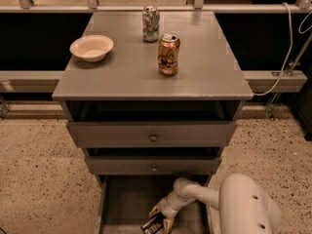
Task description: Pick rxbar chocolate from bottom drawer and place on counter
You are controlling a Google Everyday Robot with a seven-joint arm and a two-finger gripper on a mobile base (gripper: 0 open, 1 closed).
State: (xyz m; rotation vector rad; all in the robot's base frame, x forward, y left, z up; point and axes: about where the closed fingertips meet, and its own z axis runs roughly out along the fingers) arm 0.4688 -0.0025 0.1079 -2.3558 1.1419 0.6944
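The bottom drawer (119,204) stands pulled open at the foot of the cabinet. The rxbar chocolate (151,225), a small black wrapper, lies on the drawer floor near the front, partly cut off by the frame's lower edge. My gripper (162,216) reaches down into the drawer from the right on its white arm. Its yellow-tipped fingers (155,210) are spread and straddle the upper end of the bar. The counter (204,67) is the grey top of the cabinet, well above the gripper.
On the counter stand a copper-coloured can (168,54) in the middle, a silver can (150,23) behind it and a cream bowl (91,48) at the left. Two shallower drawers with knobs (153,137) jut out above the bottom drawer. Speckled floor surrounds the cabinet.
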